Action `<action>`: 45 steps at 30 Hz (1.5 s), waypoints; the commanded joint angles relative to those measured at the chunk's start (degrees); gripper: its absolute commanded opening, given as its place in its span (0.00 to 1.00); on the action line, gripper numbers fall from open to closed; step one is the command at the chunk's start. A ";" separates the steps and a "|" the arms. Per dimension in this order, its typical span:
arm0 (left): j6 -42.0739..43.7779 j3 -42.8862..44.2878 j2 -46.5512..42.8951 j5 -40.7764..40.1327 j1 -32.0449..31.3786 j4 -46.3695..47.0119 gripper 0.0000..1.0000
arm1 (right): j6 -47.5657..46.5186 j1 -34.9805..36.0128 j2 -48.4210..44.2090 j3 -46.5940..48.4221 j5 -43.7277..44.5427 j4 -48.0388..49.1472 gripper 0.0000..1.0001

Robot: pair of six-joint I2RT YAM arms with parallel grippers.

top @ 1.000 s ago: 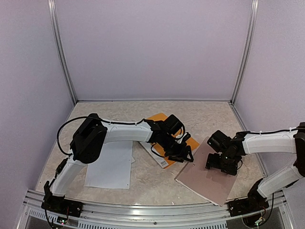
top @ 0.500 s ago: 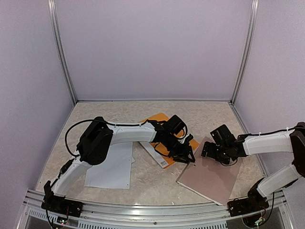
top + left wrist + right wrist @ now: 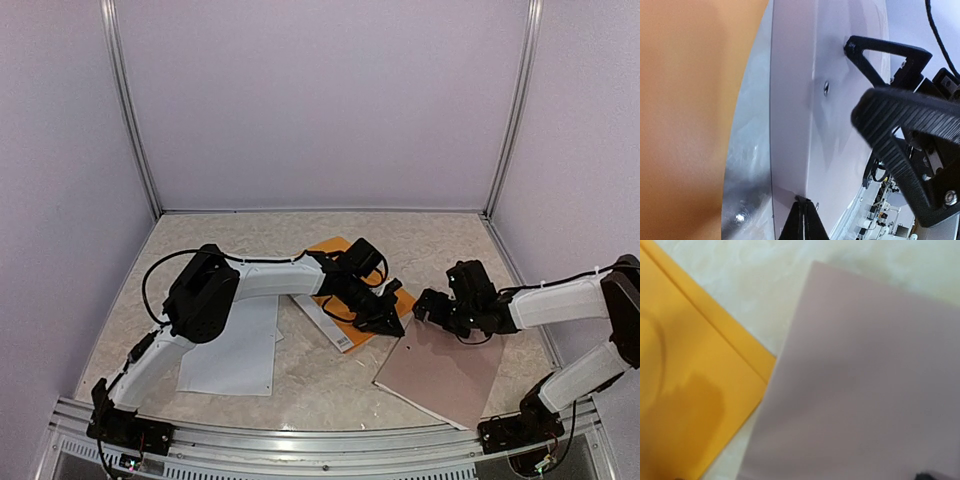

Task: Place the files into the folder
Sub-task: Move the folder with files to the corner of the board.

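The orange file [image 3: 333, 252] lies flat at mid-table, its white spine strip towards the front. My left gripper [image 3: 390, 322] sits at the file's right corner, shut. In the left wrist view its tips [image 3: 802, 217] meet with nothing seen between them, and the orange file [image 3: 685, 120] fills the left side. The other files [image 3: 235, 350], white sheets, lie at front left under the left arm. My right gripper [image 3: 428, 306] hovers open just right of the file's corner, its ribbed fingers [image 3: 895, 125] standing apart. The right wrist view shows the file's corner [image 3: 690, 390], but not its own fingers.
A pinkish-brown folder lies at front right, partly under my right gripper, and it fills most of the right wrist view [image 3: 865, 390]. Pale walls with metal posts [image 3: 505, 110] enclose the table. A metal rail [image 3: 320, 440] runs along the near edge.
My left gripper has shut at the orange file's right corner. The right gripper has moved left and back, from over the folder to its upper-left corner beside the file.
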 commanded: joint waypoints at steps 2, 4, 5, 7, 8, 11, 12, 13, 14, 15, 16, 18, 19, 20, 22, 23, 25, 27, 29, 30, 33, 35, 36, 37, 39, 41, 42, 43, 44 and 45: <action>-2.12 -2.51 1.53 -1.60 -0.76 5.41 0.00 | -0.68 -1.13 0.96 -1.15 -8.42 -14.67 0.99; -1.93 -3.13 0.76 -1.96 -0.45 5.82 0.00 | -1.56 -1.99 -0.40 -0.17 -8.29 -16.44 0.99; -1.94 -3.42 0.56 -2.00 -0.31 5.85 0.00 | -1.93 -2.50 -1.24 0.20 -8.20 -17.08 0.99; -1.63 -4.58 -0.26 -2.41 0.05 6.28 0.00 | -2.61 -3.47 -2.67 1.06 -7.76 -18.64 0.99; -1.33 -5.85 -0.88 -3.01 0.13 6.77 0.00 | -3.03 -4.00 -3.60 1.54 -7.49 -19.23 0.99; 1.15 -10.28 -4.89 -5.17 0.57 7.85 0.00 | -4.09 -5.06 -4.31 2.80 -7.23 -20.05 0.99; 2.42 -11.99 -6.13 -5.85 0.59 8.03 0.00 | -4.61 -5.34 -3.95 3.17 -7.23 -19.86 0.99; 3.71 -14.00 -8.39 -6.59 0.61 8.43 0.01 | -5.09 -5.66 -3.14 3.52 -7.38 -19.37 0.99; 4.93 -16.28 -10.48 -7.22 0.56 9.11 0.06 | -5.54 -5.87 -2.04 3.92 -7.89 -18.76 0.99; 6.06 -18.97 -12.07 -7.85 0.52 10.19 0.12 | -6.09 -6.00 -0.87 4.51 -8.53 -17.98 0.99; 7.06 -21.39 -14.91 -8.59 0.44 11.00 0.17 | -6.62 -6.01 0.48 5.09 -9.26 -16.95 0.99; 9.32 -26.11 -18.60 -9.25 0.22 12.38 0.27 | -7.70 -6.04 3.34 6.48 -10.93 -15.13 0.99; 10.37 -27.99 -19.97 -9.63 -0.02 12.56 0.33 | -8.20 -6.02 4.85 7.23 -11.76 -14.32 0.98; 11.62 -29.89 -21.97 -9.92 -0.30 12.76 0.38 | -8.80 -5.97 6.41 8.11 -12.77 -13.50 0.98; 13.81 -32.98 -24.19 -11.00 -1.14 12.26 0.46 | -9.93 -6.04 9.46 9.80 -14.67 -12.13 0.97; 14.73 -34.24 -25.24 -11.53 -1.62 12.00 0.48 | -10.42 -6.03 10.90 10.65 -15.58 -11.46 0.97; 16.01 -36.77 -26.34 -12.33 -2.71 12.10 0.51 | -11.19 -6.02 13.45 12.48 -17.04 -10.46 0.95; 16.67 -39.24 -27.23 -13.40 -3.70 12.74 0.54 | -11.72 -5.99 15.52 13.74 -18.38 -9.55 0.94; 17.25 -41.42 -27.90 -13.59 -4.46 14.04 0.55 | -12.16 -6.01 17.44 14.82 -19.73 -8.39 0.93; 17.73 -42.61 -28.29 -13.87 -4.86 14.21 0.56 | -12.49 -6.04 18.46 15.37 -20.50 -7.58 0.92; 20.16 -44.18 -28.91 -16.92 -6.04 13.61 0.60 | -14.23 -6.01 21.76 18.09 -22.20 -6.71 0.91; 21.04 -43.96 -28.67 -19.31 -6.49 12.43 0.61 | -16.72 -6.04 24.70 21.24 -21.90 -8.33 0.91; 21.52 -43.35 -28.35 -19.96 -6.49 11.61 0.61 | -17.80 -6.08 26.03 23.08 -21.90 -9.25 0.91; 21.94 -42.40 -27.42 -20.60 -6.52 10.75 0.61 | -18.71 -6.11 27.22 24.72 -22.01 -10.11 0.91; 22.45 -40.19 -26.16 -21.30 -6.62 9.39 0.61 | -20.18 -6.43 29.25 28.44 -22.82 -11.27 0.91; 22.07 -37.15 -24.41 -22.58 -6.78 8.09 0.61 | -21.44 -6.82 30.95 31.07 -22.65 -12.60 0.91; 21.83 -35.40 -23.34 -22.93 -6.77 7.23 0.60 | -21.99 -7.17 31.65 32.15 -22.40 -13.43 0.91; 21.47 -33.40 -22.41 -23.36 -6.84 6.58 0.59 | -22.53 -7.64 32.16 33.22 -22.27 -14.04 0.91; 20.91 -31.61 -20.93 -24.06 -6.76 5.70 0.58 | -22.93 -8.19 32.49 33.88 -22.51 -14.22 0.91; 20.34 -29.68 -20.13 -24.22 -6.72 5.36 0.56 | -23.28 -8.79 32.82 34.55 -23.01 -14.31 0.91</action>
